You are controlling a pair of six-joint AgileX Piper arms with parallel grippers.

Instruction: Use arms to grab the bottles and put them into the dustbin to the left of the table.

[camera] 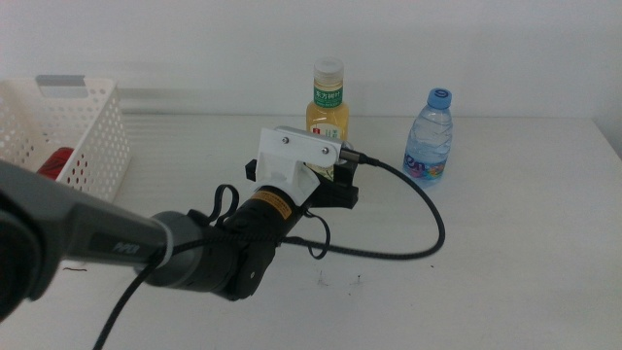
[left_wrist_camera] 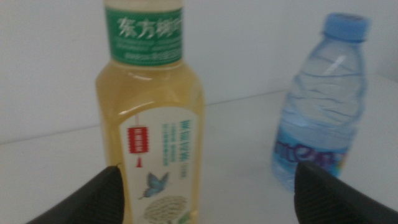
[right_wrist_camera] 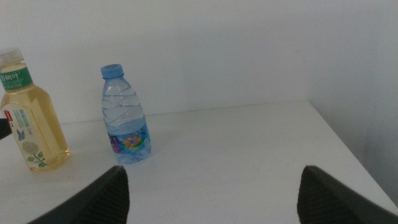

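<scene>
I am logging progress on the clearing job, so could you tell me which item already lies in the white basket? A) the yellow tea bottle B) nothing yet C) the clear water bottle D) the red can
D: the red can shows through the basket wall, while the tea bottle and water bottle stand on the table, the left gripper open at the tea bottle.

Plain white wall (right_wrist_camera: 249,50) behind, bare and evenly lit; soft, shadowless light throughout

We read 东方树叶 in white on the green neck label (left_wrist_camera: 144,28) of the yellow tea bottle (left_wrist_camera: 149,130); smaller print below stays illegible.
</scene>
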